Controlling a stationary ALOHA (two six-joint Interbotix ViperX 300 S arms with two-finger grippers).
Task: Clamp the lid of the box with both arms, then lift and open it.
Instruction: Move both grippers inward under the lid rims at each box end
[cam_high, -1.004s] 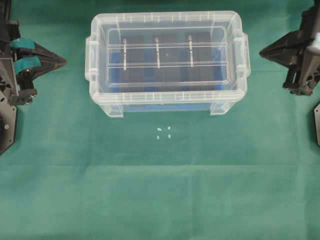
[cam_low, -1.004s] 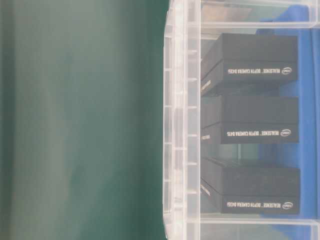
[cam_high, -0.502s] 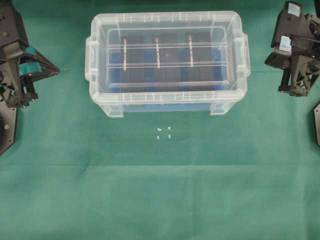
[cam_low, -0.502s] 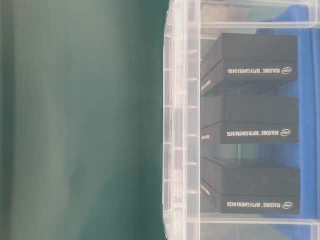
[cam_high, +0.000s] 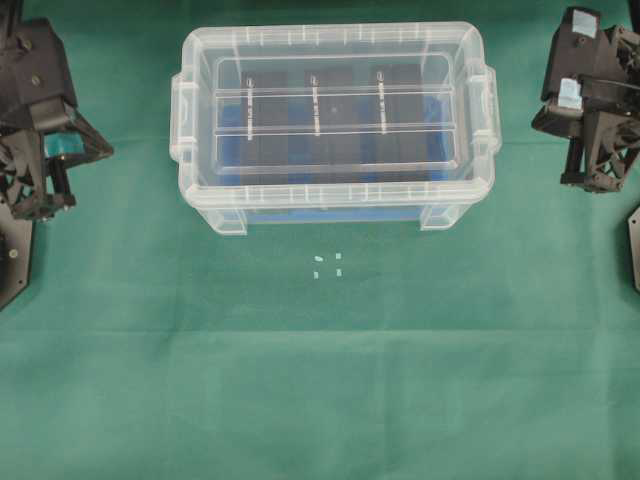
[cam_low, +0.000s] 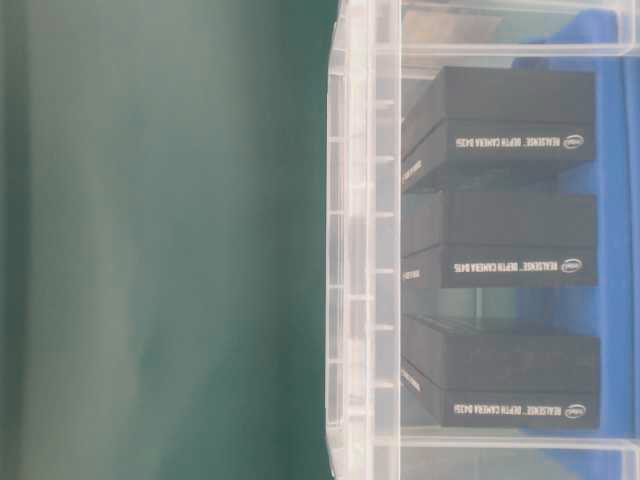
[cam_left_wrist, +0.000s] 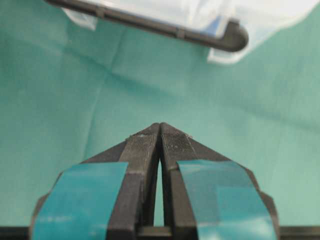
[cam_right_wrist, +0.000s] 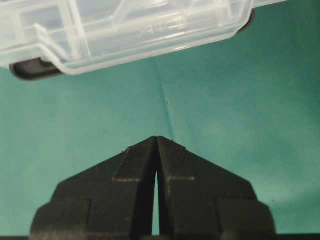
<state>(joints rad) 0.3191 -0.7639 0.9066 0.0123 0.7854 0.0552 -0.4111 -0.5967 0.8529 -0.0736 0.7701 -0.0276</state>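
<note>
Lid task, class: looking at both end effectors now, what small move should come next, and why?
Probably open both end effectors. The left one and right one are shut with tips touching, off either end of the box, and the lid sits unclamped.

The deep clear plastic box (cam_high: 335, 125) sits on the green cloth tabletop (cam_high: 320, 380), between the two claws. The flat clear plastic lid (cam_high: 335, 45) lies on top of the box. Three black slabs with white lettering (cam_high: 330, 110) lie side by side inside it. The left claw with teal tape (cam_left_wrist: 160, 131) is well apart from the box, out to its left. The plain black right claw (cam_right_wrist: 156, 142) is well apart too, out to its right. Four small white tape bits (cam_high: 328, 266) lie on the tabletop in front of the box, about midway between the claws.
</note>
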